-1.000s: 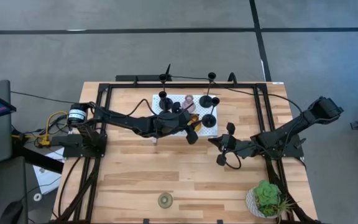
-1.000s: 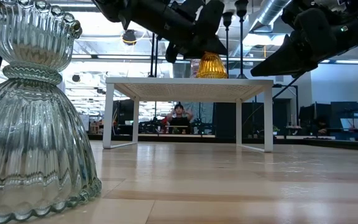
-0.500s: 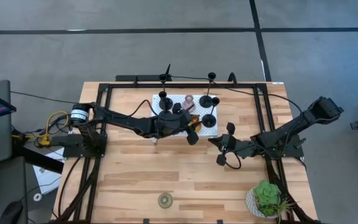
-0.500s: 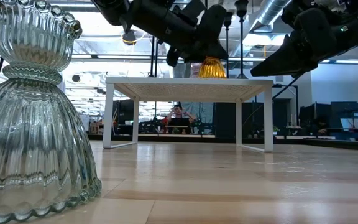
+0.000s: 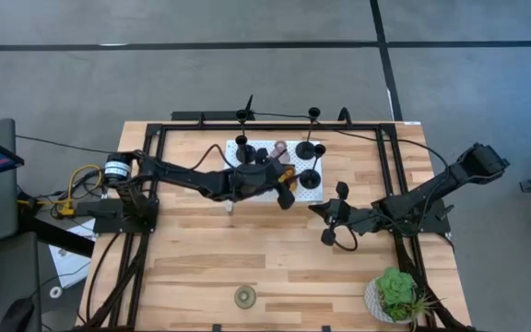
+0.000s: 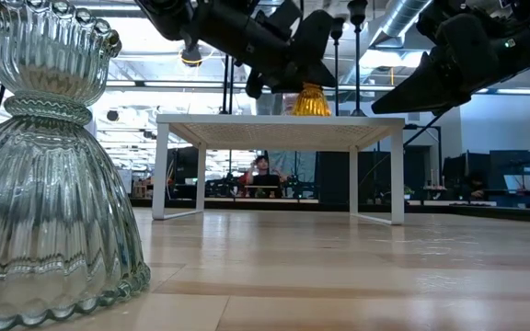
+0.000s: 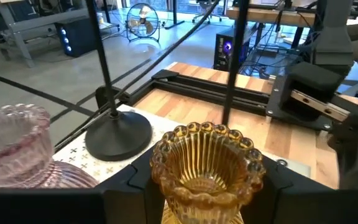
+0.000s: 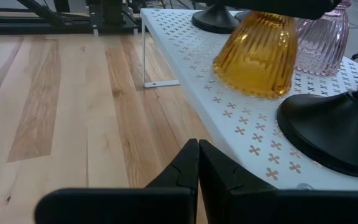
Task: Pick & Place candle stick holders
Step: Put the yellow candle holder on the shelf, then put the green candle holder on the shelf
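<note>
L gripper straddles amber holder standing on white perforated platform, can't tell if gripped or let go; R gripper clenched shut, beside platform

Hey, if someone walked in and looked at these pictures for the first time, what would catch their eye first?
Probably the amber glass candle holder glowing on the white perforated platform at the table's far middle, with the left tool around its neck. Next, the clear ribbed glass holder looming huge in the low view, standing alone near the table's front edge. The green potted plant sits at the front right corner.
</note>
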{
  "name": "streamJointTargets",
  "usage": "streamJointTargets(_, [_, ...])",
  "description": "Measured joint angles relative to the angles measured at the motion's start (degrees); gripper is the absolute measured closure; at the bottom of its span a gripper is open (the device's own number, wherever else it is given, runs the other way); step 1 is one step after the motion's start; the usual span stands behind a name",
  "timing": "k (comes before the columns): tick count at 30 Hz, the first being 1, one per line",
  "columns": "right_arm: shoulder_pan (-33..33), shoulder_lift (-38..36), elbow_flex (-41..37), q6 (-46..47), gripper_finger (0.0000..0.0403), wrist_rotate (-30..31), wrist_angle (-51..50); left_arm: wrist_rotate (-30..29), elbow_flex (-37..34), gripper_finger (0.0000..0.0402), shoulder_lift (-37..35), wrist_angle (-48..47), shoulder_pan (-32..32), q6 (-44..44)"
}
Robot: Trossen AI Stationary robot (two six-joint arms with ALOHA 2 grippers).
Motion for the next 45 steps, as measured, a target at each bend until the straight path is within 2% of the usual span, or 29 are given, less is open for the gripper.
streamJointTargets(10, [0.0,0.0,0.0,0.0,0.0403,0.0,0.0,0.1,0.0,0.0241,0.0,0.5,0.2,-1.8])
streamJointTargets(21, [0.0,0.0,0.0,0.0,0.0403,0.0,0.0,0.0,0.0,0.0178,-0.1,3.4,0.2,-2.5])
streamJointTargets(28, [0.0,0.0,0.0,0.0,0.0403,0.0,0.0,0.0,0.0,0.0151,-0.1,8.6,0.2,4.5])
streamJointTargets(37, [0.0,0.0,0.0,0.0,0.0403,0.0,-0.4,0.0,0.0,0.0162,-2.1,10.9,-1.3,14.1])
streamJointTargets(45, [0.0,0.0,0.0,0.0,0.0403,0.0,-0.5,0.0,0.0,0.0187,-8.9,10.3,-5.1,18.8])
